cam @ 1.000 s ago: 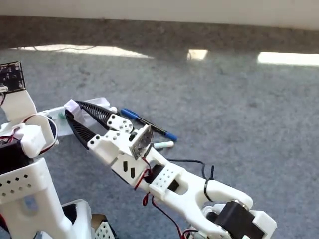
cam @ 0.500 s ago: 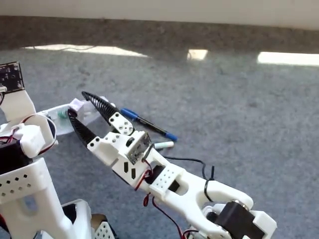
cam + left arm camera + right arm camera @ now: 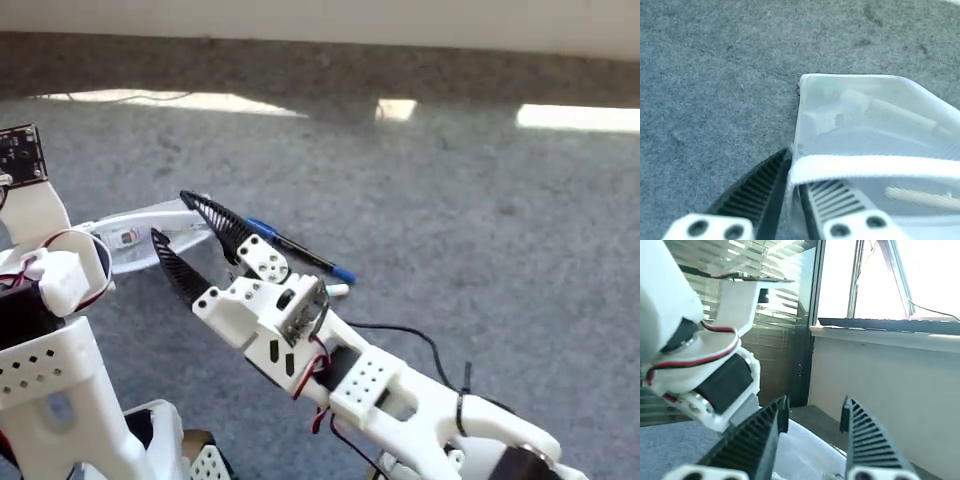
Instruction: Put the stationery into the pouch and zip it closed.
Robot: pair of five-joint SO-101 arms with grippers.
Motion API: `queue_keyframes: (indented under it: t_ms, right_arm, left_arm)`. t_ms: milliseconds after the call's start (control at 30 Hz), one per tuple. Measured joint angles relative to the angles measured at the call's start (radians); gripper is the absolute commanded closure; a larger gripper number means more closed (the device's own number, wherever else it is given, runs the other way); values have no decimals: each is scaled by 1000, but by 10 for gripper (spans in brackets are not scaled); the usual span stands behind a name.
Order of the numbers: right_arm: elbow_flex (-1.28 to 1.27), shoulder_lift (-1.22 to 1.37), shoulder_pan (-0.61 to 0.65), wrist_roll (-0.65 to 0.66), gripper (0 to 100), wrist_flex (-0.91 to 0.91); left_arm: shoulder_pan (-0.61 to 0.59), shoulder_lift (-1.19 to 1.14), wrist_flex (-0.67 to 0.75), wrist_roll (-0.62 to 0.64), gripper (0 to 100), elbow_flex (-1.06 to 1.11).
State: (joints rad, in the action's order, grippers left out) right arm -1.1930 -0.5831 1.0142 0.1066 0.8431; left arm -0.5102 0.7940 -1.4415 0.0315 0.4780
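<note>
Grey, carpet-textured table [image 3: 450, 200], lit in strips along its far edge. Item one: pouch [image 3: 135, 240], white mesh, lying at the table's left side, its rim pinched between the fingers of the left gripper [image 3: 795, 170]; pale sticks [image 3: 890, 112] are seen through the mesh, already inside. Item two: right gripper [image 3: 170, 216], fingers [image 3: 212, 218] spread wide and nothing held, positioned just beside the pouch mouth. Change recorded: a second ago these fingers were closed around a small pale piece at the pouch opening; half a second ago they had been opened there; now the gripper has been drawn back a little toward the arm's own base, and the piece is no longer seen between the fingers. It is judged that this piece has been dropped into the pouch, though its resting place cannot be confirmed. Item three: blue pen [image 3: 300, 255], lying on the table just beyond the right gripper, outside the pouch. Item four: small white item [image 3: 335, 290], beside the pen's near end, also outside. Task status, as judged: loading partly done, two pieces to be collected, zip not yet closed.
</note>
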Motion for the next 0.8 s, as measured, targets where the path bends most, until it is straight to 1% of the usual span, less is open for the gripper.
queue_keyframes:
  t_ms: [167,267,500,667,800]
  right_arm:
    - [0,-130,23,-3,840,-196]
    - [0,-201,23,-54,840,-325]
    - [0,-390,23,-89,840,-695]
    - [0,-562,-38,-89,840,-979]
    - [0,-638,-114,-89,840,-1119]
  left_arm:
    - [0,0,0,0,993,0]
    - [0,0,0,0,993,0]
    - [-5,0,0,0,993,0]
    - [-8,0,0,0,993,0]
    - [-8,0,0,0,993,0]
